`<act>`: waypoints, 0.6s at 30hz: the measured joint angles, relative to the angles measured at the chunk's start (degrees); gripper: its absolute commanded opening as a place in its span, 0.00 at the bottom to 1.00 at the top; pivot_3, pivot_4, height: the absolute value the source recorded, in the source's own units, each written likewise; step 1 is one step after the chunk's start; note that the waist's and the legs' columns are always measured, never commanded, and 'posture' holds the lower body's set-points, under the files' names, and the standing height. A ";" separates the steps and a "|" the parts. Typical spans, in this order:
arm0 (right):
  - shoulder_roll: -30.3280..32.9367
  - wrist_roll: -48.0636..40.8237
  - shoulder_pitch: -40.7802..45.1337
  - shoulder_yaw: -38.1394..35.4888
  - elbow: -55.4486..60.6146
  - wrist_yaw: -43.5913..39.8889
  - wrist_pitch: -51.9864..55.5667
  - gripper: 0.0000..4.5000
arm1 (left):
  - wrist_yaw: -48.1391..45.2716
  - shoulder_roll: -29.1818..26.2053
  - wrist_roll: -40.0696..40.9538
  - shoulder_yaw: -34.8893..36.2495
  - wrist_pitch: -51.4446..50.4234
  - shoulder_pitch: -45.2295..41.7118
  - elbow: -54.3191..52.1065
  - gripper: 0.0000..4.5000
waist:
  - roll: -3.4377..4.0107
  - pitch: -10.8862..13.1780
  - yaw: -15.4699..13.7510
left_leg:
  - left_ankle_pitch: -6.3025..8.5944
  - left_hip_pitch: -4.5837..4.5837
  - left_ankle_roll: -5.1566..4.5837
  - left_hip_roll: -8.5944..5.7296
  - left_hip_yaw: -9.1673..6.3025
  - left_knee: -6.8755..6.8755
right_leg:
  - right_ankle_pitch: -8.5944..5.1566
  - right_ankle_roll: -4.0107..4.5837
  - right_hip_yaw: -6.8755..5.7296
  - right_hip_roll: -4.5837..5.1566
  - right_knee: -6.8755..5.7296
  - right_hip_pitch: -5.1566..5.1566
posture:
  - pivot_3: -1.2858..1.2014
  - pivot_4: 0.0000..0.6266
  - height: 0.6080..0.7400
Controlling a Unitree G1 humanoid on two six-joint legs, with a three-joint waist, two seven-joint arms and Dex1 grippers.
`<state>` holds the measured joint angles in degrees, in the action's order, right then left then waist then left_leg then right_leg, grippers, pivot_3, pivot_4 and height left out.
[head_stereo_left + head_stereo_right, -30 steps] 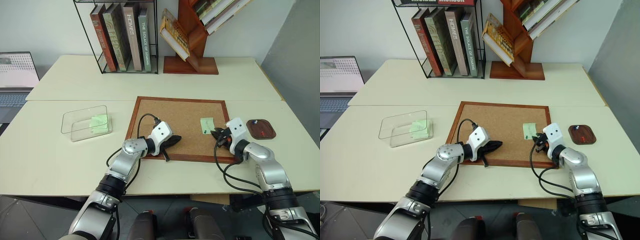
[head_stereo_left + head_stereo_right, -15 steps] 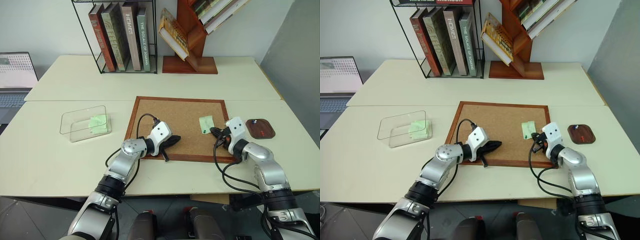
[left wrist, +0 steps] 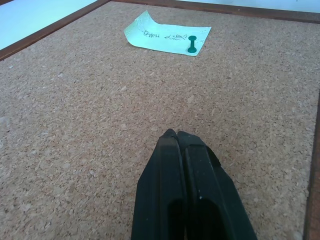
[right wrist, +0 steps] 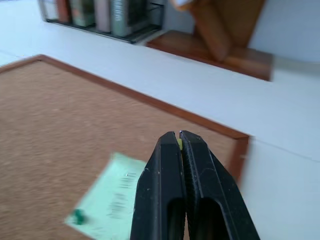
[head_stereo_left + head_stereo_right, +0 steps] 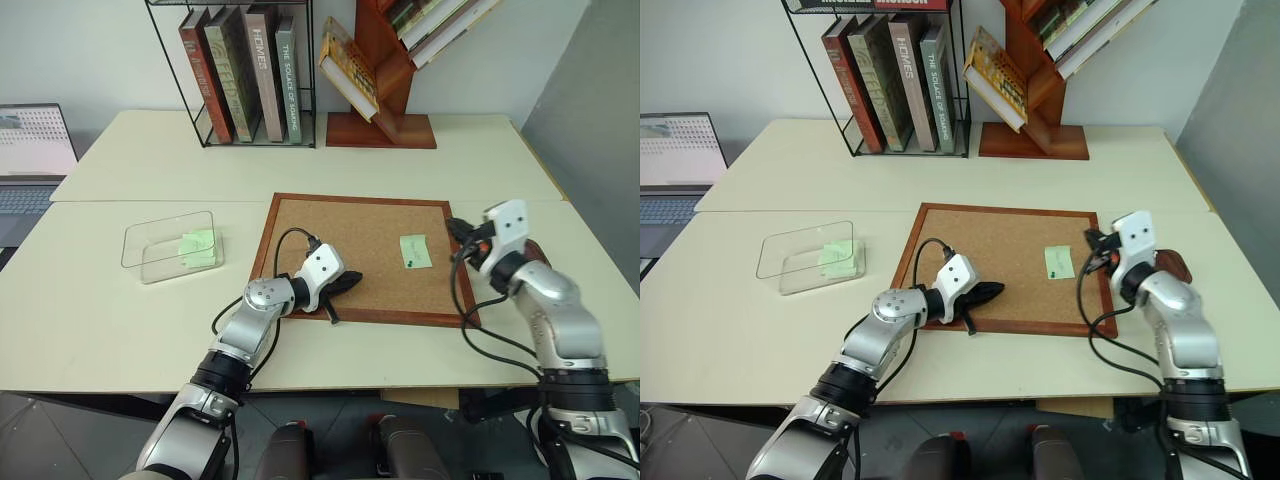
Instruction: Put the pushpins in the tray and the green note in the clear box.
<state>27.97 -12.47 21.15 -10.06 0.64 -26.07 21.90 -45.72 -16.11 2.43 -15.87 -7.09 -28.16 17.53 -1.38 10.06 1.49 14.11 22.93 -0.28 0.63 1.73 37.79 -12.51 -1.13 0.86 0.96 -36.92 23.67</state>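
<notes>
Right claw (image 4: 179, 136), pinched on a yellowish pushpin (image 4: 179, 144) beside the corkboard (image 5: 350, 250), should carry it to the tray (image 5: 1175, 265); left claw (image 3: 176, 136) rests closed on the cork.

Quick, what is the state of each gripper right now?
Left gripper: closed, holding nothing, over the corkboard.
Right gripper: closed on a small yellowish thing, probably a pushpin.

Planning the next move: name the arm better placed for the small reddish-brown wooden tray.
Right. The right gripper, apparently pinching a yellowish pushpin, hangs beside the tray; the left gripper sits far across the corkboard.
</notes>
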 measured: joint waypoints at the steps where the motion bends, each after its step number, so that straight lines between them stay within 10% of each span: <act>1: 0.89 0.40 -0.02 -1.16 -1.37 1.22 0.33 0.01 | 0.00 0.02 -0.04 -0.01 0.03 0.01 0.01 0.00 | 0.00 0.00 0.00 | 0.00 0.00 0.00 0.00 0.00 0.00 | 0.00 0.00 0.00 0.00 0.01 0.00 | 0.52 0.24 1.00; 10: 3.48 3.48 -0.40 -5.88 -11.59 8.51 4.67 0.01 | 0.04 0.06 -0.48 0.04 0.08 -0.09 0.16 0.00 | 0.05 -0.03 0.04 | 0.00 -0.02 -0.01 -0.01 0.05 0.01 | -0.01 0.01 0.04 -0.01 -0.02 -0.02 | 0.52 0.24 1.00; 18: 3.47 4.57 0.50 -5.55 -15.28 9.99 6.51 0.36 | 0.03 0.16 -0.60 0.00 0.11 -0.14 0.18 0.00 | 0.05 -0.03 0.05 | 0.01 -0.02 -0.02 -0.02 0.04 0.01 | 0.00 -0.01 0.04 -0.02 -0.01 -0.02 | 0.52 0.24 1.00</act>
<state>31.44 -7.90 21.65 -15.61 -14.64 -16.07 28.42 -45.69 -15.95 1.83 -15.87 -6.97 -28.31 17.71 -1.33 10.04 1.54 14.12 22.91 -0.30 0.61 1.77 37.79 -12.51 -1.14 0.90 0.94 -36.94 23.65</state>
